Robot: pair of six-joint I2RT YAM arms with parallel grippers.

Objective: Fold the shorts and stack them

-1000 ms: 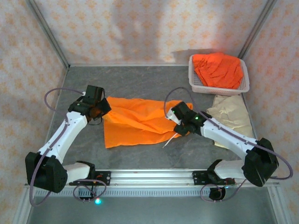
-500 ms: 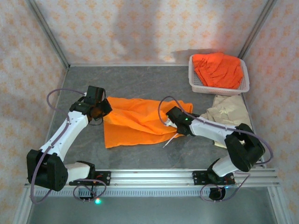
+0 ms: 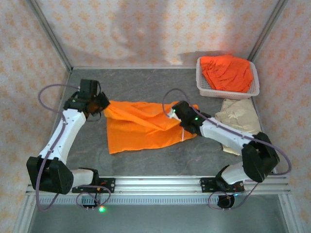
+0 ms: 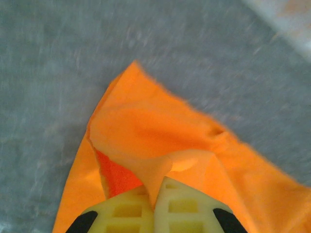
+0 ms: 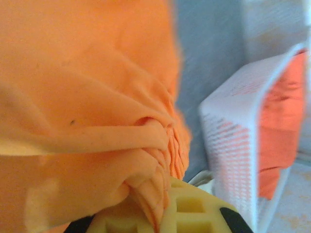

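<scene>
- The orange shorts (image 3: 141, 132) lie spread on the desk (image 3: 146, 82).
- Our left hand (image 3: 102, 108) pinches their far-left corner; our right hand (image 3: 177, 113) is closed on the gathered right edge.
- If we pull apart too hard, one thin pinch may slip.

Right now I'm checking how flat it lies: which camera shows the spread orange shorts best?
Top external: the whole orange shorts show, stretched between the left gripper and right gripper. The left wrist view gives one pinched corner; the right wrist view a bunched, gathered edge, blurred.
</scene>
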